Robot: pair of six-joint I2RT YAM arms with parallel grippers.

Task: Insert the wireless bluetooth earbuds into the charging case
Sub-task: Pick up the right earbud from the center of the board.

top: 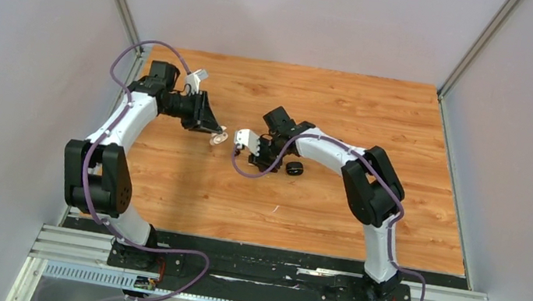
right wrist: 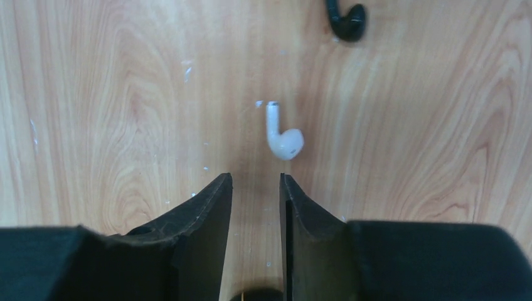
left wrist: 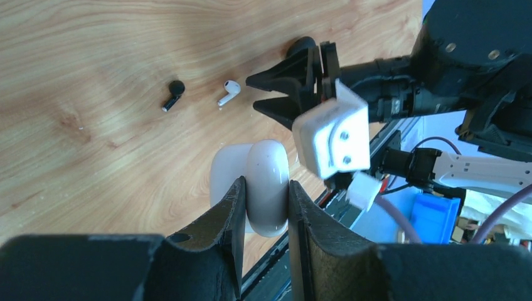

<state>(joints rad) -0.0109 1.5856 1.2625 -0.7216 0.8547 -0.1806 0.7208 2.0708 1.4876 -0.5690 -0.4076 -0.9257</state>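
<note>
My left gripper (left wrist: 265, 186) is shut on a white charging case (left wrist: 268, 164), held off the table with its lid hanging open to one side. In the top view the case (top: 218, 137) shows at the tip of this gripper (top: 214, 134). A white earbud (right wrist: 283, 135) lies on the wooden table just ahead of my right gripper (right wrist: 256, 179), which is open with nothing between its fingers. A black earbud (right wrist: 347, 19) lies further off. From the left wrist view the white earbud (left wrist: 229, 92) and black earbud (left wrist: 174, 94) lie side by side, left of my right gripper (left wrist: 252, 93).
A black case (top: 294, 168) sits on the table (top: 331, 112) beside the right arm's wrist. Grey walls stand on three sides. A black rail (top: 262, 270) carries the arm bases at the near edge.
</note>
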